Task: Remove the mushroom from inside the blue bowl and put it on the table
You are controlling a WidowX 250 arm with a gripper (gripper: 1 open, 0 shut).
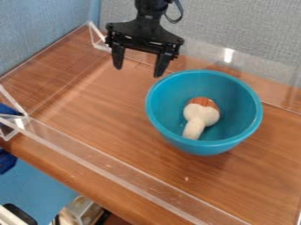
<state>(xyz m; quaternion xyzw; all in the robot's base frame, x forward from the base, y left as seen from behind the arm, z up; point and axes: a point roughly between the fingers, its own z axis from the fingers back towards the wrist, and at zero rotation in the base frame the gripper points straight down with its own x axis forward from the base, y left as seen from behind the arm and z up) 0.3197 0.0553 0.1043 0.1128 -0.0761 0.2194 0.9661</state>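
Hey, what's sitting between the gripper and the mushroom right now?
Only the blue bowl's near rim and inner wall; the open gripper hangs outside it, and the mushroom lies inside, seen in the camera view.

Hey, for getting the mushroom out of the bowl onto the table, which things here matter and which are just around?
Part of the job:
mushroom, lying in the bowl
blue bowl
table
gripper, jaws open, up behind the bowl

Just around:
clear acrylic walls edging the table
blue backdrop
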